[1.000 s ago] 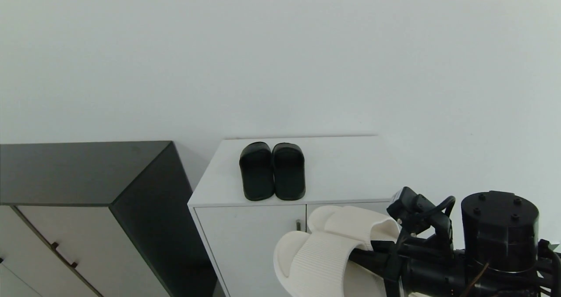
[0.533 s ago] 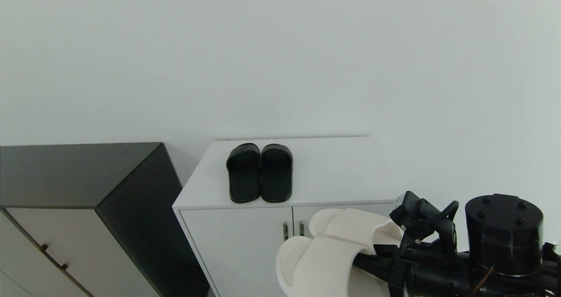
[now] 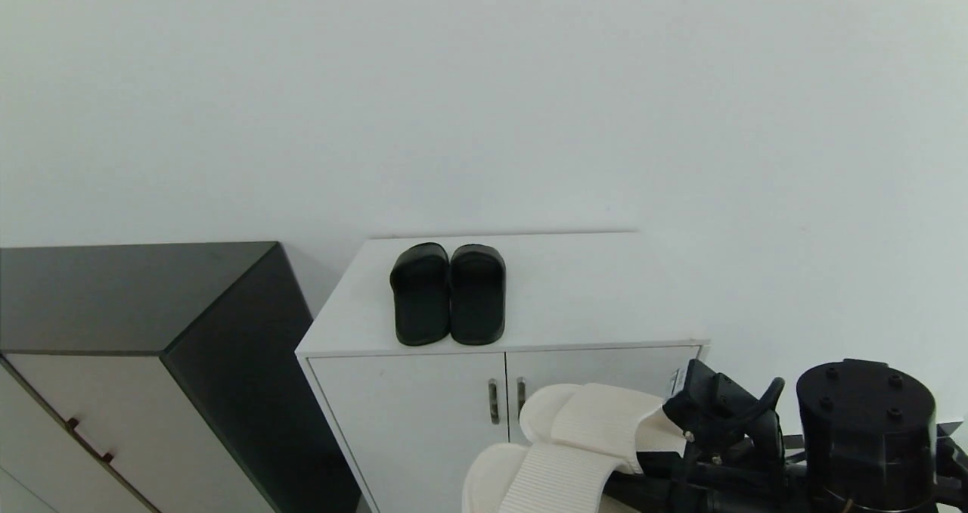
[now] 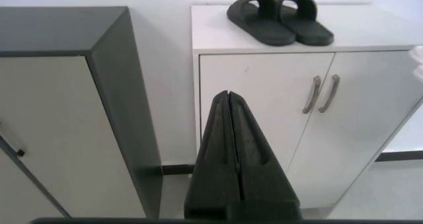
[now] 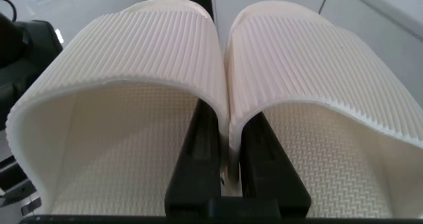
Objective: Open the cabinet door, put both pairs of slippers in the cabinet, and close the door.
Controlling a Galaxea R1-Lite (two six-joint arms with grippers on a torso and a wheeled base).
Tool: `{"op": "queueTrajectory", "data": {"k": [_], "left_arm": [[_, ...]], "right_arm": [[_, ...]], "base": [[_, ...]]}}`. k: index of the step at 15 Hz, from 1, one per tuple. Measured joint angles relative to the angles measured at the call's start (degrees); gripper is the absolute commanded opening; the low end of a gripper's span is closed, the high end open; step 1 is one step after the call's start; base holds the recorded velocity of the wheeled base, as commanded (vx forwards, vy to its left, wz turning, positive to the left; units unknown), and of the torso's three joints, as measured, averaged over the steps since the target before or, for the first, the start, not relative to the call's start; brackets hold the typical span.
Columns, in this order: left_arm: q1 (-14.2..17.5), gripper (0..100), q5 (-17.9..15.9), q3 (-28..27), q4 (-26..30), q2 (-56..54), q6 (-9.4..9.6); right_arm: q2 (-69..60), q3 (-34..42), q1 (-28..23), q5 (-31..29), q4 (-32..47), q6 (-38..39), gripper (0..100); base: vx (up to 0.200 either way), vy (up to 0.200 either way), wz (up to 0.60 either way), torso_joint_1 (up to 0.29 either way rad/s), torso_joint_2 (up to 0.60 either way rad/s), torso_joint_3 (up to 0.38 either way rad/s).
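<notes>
Our view swung: we face the shut white two-door cabinet; right gripper pinches the cream ribbed foam slippers, black rubber slippers at their eleven o'clock on top, left gripper, pressed together, should open it.

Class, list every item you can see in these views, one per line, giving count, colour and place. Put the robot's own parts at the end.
black slippers: one pair, black, side by side on top of the white cabinet
white cabinet: one, white, against the wall, both doors shut
door handles: two, grey, upright where the two doors meet
cream slippers: one pair, cream, held in front of the white cabinet's right door
dark cabinet: one, dark top and side with beige fronts, left of the white cabinet
wall: one, white, behind both cabinets
left gripper: one, black, shut, facing the white cabinet's doors
right gripper: one, black, shut on the cream slippers' inner walls
</notes>
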Motion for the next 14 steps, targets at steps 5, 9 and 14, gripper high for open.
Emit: {"op": "queueTrajectory", "data": {"k": [5,9,14], "left_arm": [[0.00,0,0.09,0.00,-0.02,0.00,0.20],[0.00,100,0.00,0.00,0.00,0.00,0.52],[-0.02,100,-0.46,0.00,0.02,0.00,3.55]], "right_arm": [[0.38,1.80,2.30,-0.26,-0.06,-0.23,0],[0.29,2.49,3.52,-0.57,-1.35,-0.34,0],[0.24,4.83,3.69,-0.66,-4.99,-1.00,0]], "base": [[0.000,0.000,0.00,-0.177,0.40,0.217],[0.000,0.000,0.00,-0.228,0.54,0.313],[0.000,0.000,0.00,-0.216,0.53,0.319]]}}
